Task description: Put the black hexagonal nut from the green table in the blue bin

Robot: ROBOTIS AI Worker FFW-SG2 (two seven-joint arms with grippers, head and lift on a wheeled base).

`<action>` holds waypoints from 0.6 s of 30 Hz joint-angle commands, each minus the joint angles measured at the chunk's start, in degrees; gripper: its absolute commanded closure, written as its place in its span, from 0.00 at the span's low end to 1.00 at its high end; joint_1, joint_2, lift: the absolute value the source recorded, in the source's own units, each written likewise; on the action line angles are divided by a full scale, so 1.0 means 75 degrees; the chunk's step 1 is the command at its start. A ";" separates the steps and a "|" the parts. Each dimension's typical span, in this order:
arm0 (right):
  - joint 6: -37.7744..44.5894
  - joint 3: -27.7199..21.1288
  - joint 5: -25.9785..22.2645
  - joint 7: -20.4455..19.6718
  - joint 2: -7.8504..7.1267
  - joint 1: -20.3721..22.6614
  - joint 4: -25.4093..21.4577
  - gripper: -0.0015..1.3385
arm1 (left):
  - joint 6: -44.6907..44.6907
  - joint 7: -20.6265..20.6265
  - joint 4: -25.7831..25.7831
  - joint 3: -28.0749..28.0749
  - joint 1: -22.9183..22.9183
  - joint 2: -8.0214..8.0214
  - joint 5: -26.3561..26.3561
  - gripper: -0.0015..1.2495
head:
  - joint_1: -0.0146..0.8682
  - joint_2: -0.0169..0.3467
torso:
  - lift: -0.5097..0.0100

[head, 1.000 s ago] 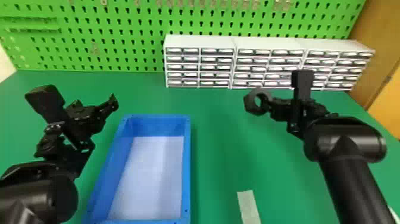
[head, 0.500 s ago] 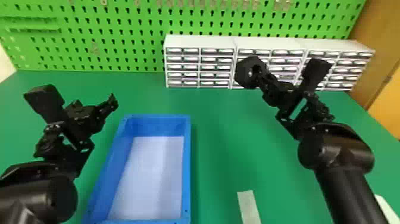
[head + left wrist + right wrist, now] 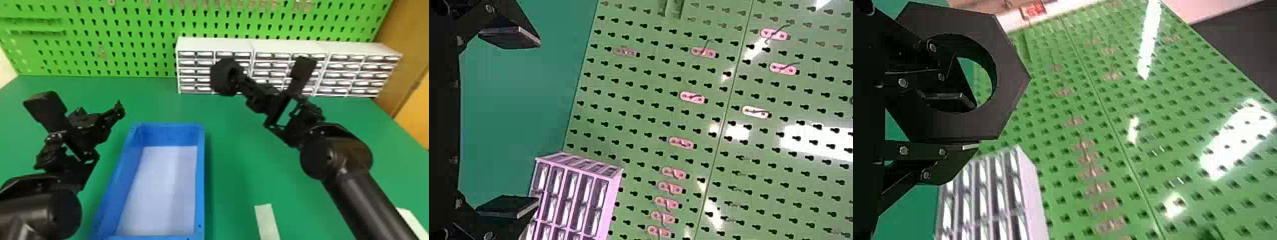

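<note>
In the head view, my right gripper (image 3: 240, 79) holds the black hexagonal nut (image 3: 221, 79) above the green table (image 3: 236, 140), behind and to the right of the blue bin (image 3: 200, 178). The right wrist view has this gripper (image 3: 971, 124) shut on the side of the nut (image 3: 1012, 75), one finger inside its hole and the other against its outer edge. My left gripper (image 3: 102, 113) waits over the table beside the bin's far left corner. Its fingers stand wide apart in the left wrist view, where the gripper (image 3: 538, 122) has nothing between them.
White drawer cabinets (image 3: 287, 46) line the table's back edge, in front of a green pegboard (image 3: 127, 38). A pale strip (image 3: 267, 220) lies on the table right of the bin. A white object (image 3: 410, 220) is at the right edge.
My right gripper has risen and swung left with the nut, tilting it. The nut now overlaps the left drawer cabinet in the head view. The left arm has stayed still.
</note>
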 commanded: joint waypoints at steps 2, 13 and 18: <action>0.0260 0.0977 -0.0398 0.0012 -0.0352 -0.0229 -0.0025 0.68 | 0.0000 0.0000 -0.0001 0.0016 0.0016 0.0000 -0.0007 0.13 | 0.80 0.07 | 0.79; 0.0378 0.2407 -0.0996 0.0117 -0.0633 -0.0628 -0.0048 0.68 | 0.0000 0.0000 -0.0001 0.0016 0.0004 0.0000 -0.0018 0.13 | 0.80 0.07 | 0.79; 0.0378 0.2970 -0.1265 0.0141 -0.0739 -0.0768 -0.0048 0.68 | 0.0000 0.0000 -0.0001 0.0005 0.0004 0.0000 -0.0030 0.13 | 0.80 0.07 | 0.79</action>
